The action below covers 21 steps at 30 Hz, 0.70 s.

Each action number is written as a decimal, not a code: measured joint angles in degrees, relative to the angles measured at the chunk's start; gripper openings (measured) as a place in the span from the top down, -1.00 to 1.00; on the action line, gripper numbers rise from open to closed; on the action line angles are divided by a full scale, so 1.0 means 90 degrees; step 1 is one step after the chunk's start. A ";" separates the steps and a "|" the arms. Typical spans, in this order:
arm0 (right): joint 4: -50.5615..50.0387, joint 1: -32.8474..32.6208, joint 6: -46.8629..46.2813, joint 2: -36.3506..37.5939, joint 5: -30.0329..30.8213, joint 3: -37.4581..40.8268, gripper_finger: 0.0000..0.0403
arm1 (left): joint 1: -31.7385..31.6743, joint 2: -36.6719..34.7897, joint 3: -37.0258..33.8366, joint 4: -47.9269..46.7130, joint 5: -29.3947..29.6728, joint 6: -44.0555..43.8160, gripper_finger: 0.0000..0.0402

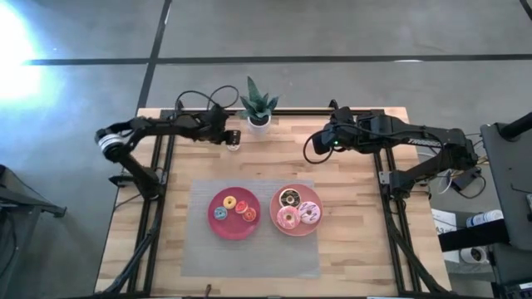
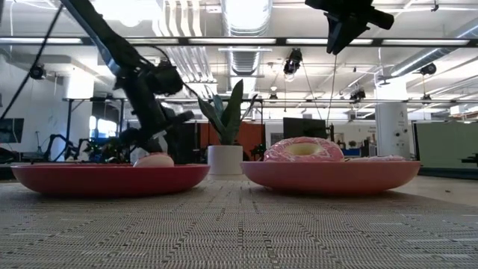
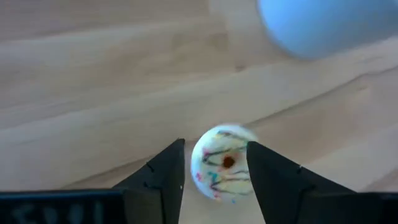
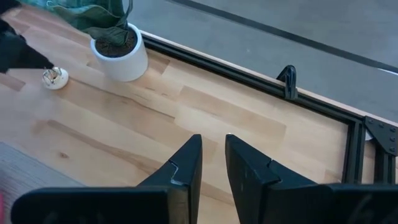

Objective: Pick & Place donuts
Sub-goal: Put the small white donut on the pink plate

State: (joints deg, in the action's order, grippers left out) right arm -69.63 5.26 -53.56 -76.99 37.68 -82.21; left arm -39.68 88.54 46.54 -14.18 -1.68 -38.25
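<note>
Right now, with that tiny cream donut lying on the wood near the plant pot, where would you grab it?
Across its outer rim, from above. The cream donut lies flat on the table, too small for its hole to help, and the left gripper already has one open finger on each side of the ring.

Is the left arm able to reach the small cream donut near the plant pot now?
Probably yes. The left gripper already has its open fingers on either side of the cream donut on the bare table, with nothing between them.
</note>
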 joint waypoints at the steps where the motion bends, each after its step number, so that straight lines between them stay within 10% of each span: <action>1: 0.0000 0.0002 0.0001 0.0000 -0.0001 0.0000 0.68 | 0.0000 0.0159 0.0109 -0.0138 -0.0035 0.0093 0.28; 11: -0.0029 0.0000 0.0000 0.0000 -0.0017 0.0005 0.65 | 0.0005 0.0621 0.0431 -0.0730 0.0011 0.0734 0.34; 21: -0.0034 0.0007 0.0021 0.0000 0.0146 0.0019 0.67 | 0.0092 0.0640 0.0421 -0.0317 0.0045 0.0798 0.94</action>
State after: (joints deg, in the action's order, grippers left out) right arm -69.93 5.32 -53.36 -76.99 39.00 -82.04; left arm -38.85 94.30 50.33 -17.04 -1.28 -31.07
